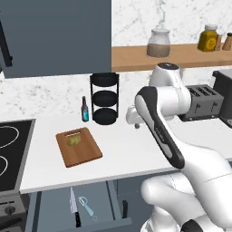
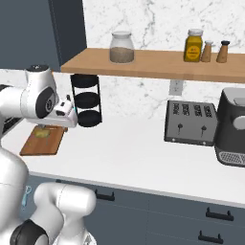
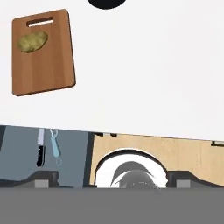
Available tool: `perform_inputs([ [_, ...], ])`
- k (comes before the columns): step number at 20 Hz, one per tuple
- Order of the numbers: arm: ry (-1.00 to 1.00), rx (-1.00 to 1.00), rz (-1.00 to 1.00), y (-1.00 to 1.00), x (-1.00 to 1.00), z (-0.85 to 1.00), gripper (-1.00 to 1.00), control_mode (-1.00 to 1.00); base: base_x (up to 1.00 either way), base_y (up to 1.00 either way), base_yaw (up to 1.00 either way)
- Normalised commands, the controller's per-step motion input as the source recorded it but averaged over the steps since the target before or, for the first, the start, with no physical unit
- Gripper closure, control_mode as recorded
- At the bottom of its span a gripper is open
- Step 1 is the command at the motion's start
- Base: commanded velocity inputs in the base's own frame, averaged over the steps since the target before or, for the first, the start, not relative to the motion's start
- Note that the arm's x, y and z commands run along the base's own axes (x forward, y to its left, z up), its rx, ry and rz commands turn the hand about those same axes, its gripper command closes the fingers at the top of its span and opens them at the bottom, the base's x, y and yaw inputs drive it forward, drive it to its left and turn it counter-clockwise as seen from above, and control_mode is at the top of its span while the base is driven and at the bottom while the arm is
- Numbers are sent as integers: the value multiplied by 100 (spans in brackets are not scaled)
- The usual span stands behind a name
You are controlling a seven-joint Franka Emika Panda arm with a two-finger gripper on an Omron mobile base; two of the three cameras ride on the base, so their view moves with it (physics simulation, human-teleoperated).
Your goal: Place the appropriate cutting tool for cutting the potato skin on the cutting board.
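Left base view first, sweeping from nine o'clock: a stove (image 1: 11, 154) at the edge, then the board (image 1: 79, 147) flat on the white counter (image 1: 131, 149), with the potato (image 1: 73, 140) sitting on it near the slot-handle end. Just past the board's far corner, at about one o'clock from it, stands a small bottle (image 1: 84, 109), and beside that a black three-tier rack (image 1: 105, 98). Down at six o'clock from the board, an open drawer (image 1: 79, 209) holds the knife (image 1: 73, 206) and, just beside it on the right, the peeler (image 1: 86, 207) (light blue, looped head toward the counter). They lie roughly parallel, close together, whether touching is unclear. The white arm arcs over the counter's middle, and the gripper (image 1: 135, 116) hangs above the counter at three o'clock from the rack; whether its fingers are spread or pressed together, I cannot tell. Further right come a toaster (image 1: 205, 102), and on the wooden shelf (image 1: 136, 58) a jar (image 1: 158, 43).
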Motion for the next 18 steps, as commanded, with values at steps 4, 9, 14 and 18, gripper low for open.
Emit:
perform_inputs([
  [4, 6, 5, -1, 100, -45, -65, -100, -100, 0, 0, 0],
  [9, 12, 6, -1, 100, -25, -72, -100, -100, 0, 0, 0],
  [14, 11, 1, 0, 88, -14, -87, -100, -100, 0, 0, 0],
  [18, 0, -2, 0, 67, 4, -83, -100, -100, 0, 0, 0],
])
